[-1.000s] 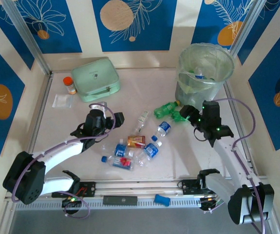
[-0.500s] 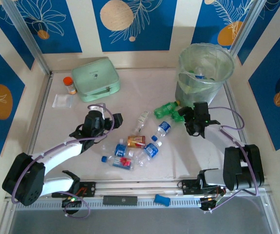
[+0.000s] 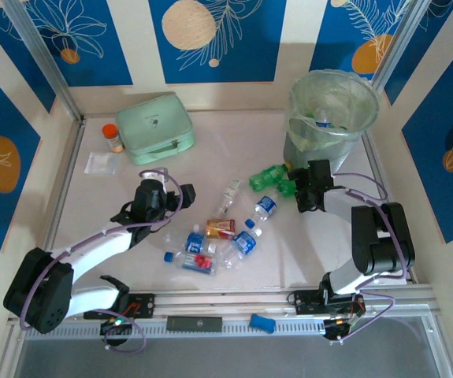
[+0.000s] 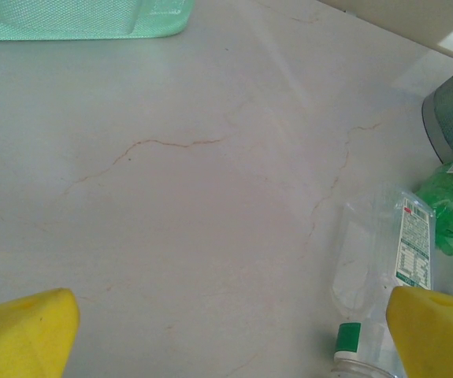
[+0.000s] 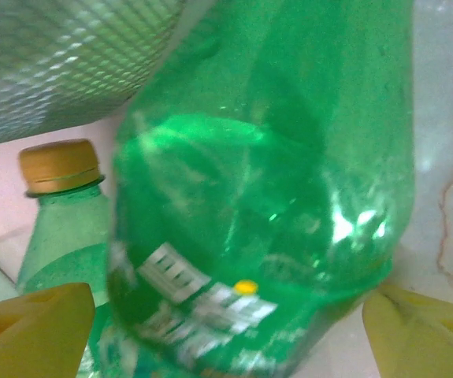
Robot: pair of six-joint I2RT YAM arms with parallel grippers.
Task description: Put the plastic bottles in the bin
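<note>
Pale marbled table (image 3: 210, 142) under blue-patterned walls, with the bin (image 3: 305, 142) in its far right corner and most bottles (image 3: 218, 244) scattered toward the near edge. A green bottle (image 5: 273, 181) lies by the bin's base. I'd centre the right gripper (image 5: 226, 323) on its body, squeeze gently, then lift well over the rim. Its jaws stand wide astride that bottle, gripping nothing yet. My left gripper (image 4: 226, 339) gapes fully, empty, beside a clear bottle (image 4: 380, 260).

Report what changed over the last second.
The right pincer swung left and now straddles a green bottle, open, nothing gripped yet. The left pincer barely shifted, open and empty. Loose bottles, bin and case stayed put.
</note>
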